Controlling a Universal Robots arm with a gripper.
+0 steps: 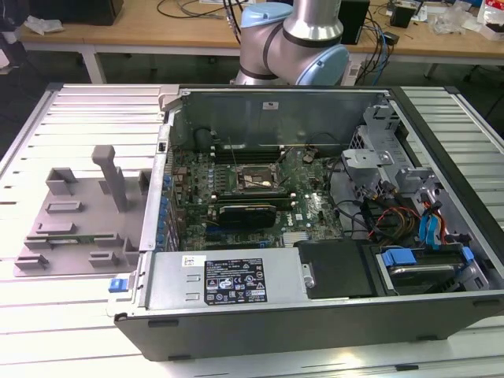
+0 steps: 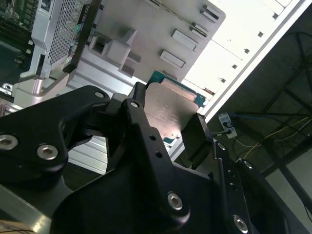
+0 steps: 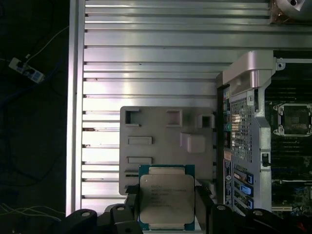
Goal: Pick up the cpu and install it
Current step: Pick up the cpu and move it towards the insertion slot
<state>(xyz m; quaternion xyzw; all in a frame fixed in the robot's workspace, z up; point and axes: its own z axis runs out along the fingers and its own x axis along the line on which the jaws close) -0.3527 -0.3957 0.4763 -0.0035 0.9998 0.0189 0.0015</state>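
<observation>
The cpu (image 3: 165, 192) is a flat square chip with a silver-grey top and a greenish rim. My gripper (image 3: 166, 207) is shut on it, a black finger (image 3: 203, 197) pressing on each of two opposite edges. It hangs well above the grey fixture tray (image 3: 161, 131) on the slatted table. The second wrist view shows the cpu (image 2: 170, 109) tilted between the same fingers (image 2: 139, 100) of the gripper (image 2: 169, 122). The open black socket frame (image 1: 252, 179) sits on the motherboard inside the computer case; the first wrist view has the socket (image 3: 295, 119) off to one side of the tray.
The open computer case (image 1: 315, 315) fills the middle of the exterior view, with drive bays and blue-tabbed cables (image 1: 429, 228) at the exterior view's right. The fixture tray (image 1: 79, 220) with upright posts lies at the left. The arm's base (image 1: 295, 47) stands behind the case.
</observation>
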